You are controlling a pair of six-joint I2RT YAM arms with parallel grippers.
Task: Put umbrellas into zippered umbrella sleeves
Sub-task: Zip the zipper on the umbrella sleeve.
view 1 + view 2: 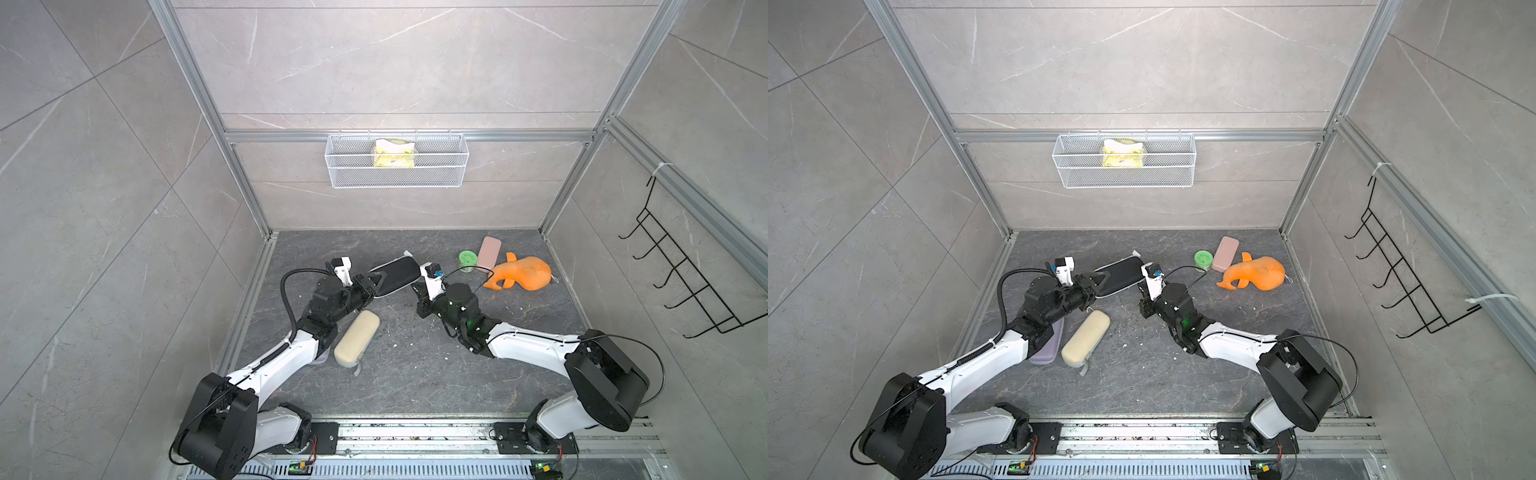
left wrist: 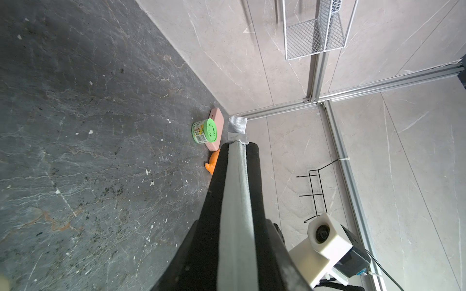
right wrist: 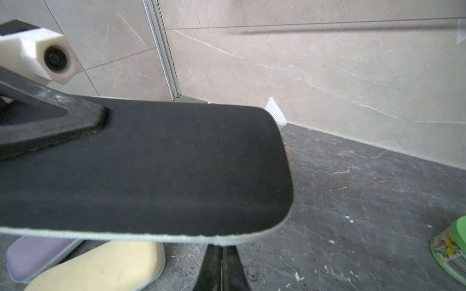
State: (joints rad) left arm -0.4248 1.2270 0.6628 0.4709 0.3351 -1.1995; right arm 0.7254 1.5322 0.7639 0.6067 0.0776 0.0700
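My left gripper (image 1: 368, 286) (image 1: 1090, 284) is shut on one end of the black zippered umbrella sleeve (image 1: 395, 274) (image 1: 1119, 274), holding it off the floor. In the left wrist view the sleeve (image 2: 211, 201) runs away from the gripper (image 2: 234, 234), grey zipper band up and grey strap (image 2: 237, 124) at the far end. My right gripper (image 1: 417, 289) (image 3: 222, 248) is shut, its tips against the sleeve's (image 3: 151, 163) grey zipper edge. A cream sleeve (image 1: 357, 338) (image 3: 100, 267) and a lilac sleeve (image 1: 1048, 345) (image 3: 37, 254) lie closed beside my left arm. The umbrellas are out of view.
An orange plush toy (image 1: 521, 274), a flat pink case (image 1: 488, 251) and a green-lidded tub (image 1: 467, 261) sit at the back right. A white wire basket (image 1: 397, 160) hangs on the back wall. A black hook rack (image 1: 685, 274) hangs on the right wall.
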